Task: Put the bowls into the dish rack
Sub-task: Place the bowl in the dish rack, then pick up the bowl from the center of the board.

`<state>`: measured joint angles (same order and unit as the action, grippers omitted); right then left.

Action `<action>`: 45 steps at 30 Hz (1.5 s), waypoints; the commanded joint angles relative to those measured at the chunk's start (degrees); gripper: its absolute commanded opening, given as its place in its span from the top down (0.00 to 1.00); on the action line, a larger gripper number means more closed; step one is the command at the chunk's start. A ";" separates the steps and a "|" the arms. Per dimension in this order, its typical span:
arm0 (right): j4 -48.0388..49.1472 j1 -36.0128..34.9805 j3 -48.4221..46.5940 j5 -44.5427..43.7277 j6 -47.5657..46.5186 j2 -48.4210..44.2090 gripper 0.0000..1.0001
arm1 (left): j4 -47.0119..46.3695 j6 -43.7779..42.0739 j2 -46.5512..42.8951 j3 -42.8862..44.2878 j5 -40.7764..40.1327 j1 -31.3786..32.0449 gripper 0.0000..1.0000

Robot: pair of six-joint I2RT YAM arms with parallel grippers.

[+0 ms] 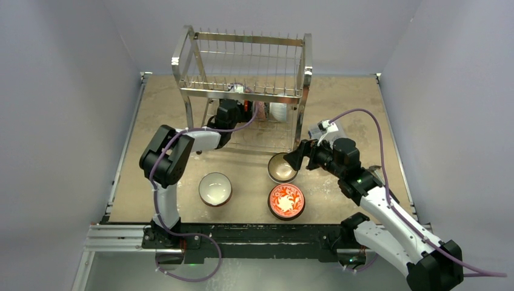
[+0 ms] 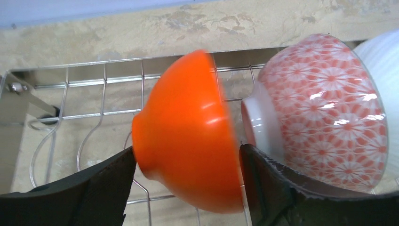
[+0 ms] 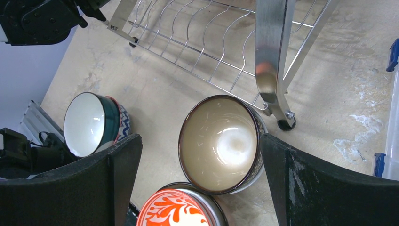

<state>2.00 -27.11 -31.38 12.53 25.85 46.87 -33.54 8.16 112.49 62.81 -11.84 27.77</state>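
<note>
Left gripper [image 2: 187,159] is releasing the orange bowl [image 2: 188,122], held on edge at frame centre in the dish rack [image 1: 242,94] beside a floral bowl [image 2: 324,108]. Right gripper [image 3: 201,143], fingers apart, is positioned over the tan bowl [image 3: 219,146], lower centre.

Surface [image 1: 163,109] is showing a tan, mottled, stone-like finish. Whitish scuffs [image 3: 364,120] are sitting on it at about 3 o'clock in the right wrist view. Clear plastic box [image 3: 391,122] is poking in at the 3 o'clock edge of that same view, resting on the surface, with blue clips [image 3: 393,54] showing on its side; contents can't be made out. Grey walls [image 1: 54,91] are enclosing the surface at 9, 12 and 3 o'clock. Aluminium rail [image 1: 115,236] is running along the near edge, at about 7 o'clock in the top view.
</note>
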 commanded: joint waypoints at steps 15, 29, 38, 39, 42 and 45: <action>-0.63 -0.31 0.04 -0.18 -0.47 -1.64 0.03 | 11.61 15.63 -22.01 -8.71 -4.50 -0.29 0.02; -2.44 -0.32 3.30 -3.04 3.82 -3.37 0.02 | 20.77 29.97 -40.54 -28.80 19.38 -0.35 0.02; -4.33 -0.31 5.82 -11.01 10.19 -5.52 0.01 | 8.39 42.10 -48.97 -39.85 30.35 -0.26 0.03; -3.94 -0.31 6.20 -11.11 10.23 -5.56 0.01 | 7.05 43.05 -49.24 -40.24 31.32 -0.28 0.04; -2.23 -0.26 6.67 -10.70 10.42 -4.59 0.02 | 5.43 44.86 -49.83 -40.00 33.17 -0.26 0.04; -0.39 -0.32 6.43 -9.81 9.92 -2.09 0.07 | 3.93 46.16 -50.68 -40.04 34.02 -0.26 0.05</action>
<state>-2.17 -27.27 -24.84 3.55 35.00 42.63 -22.85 50.52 64.10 22.57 18.33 27.51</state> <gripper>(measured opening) 0.955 0.956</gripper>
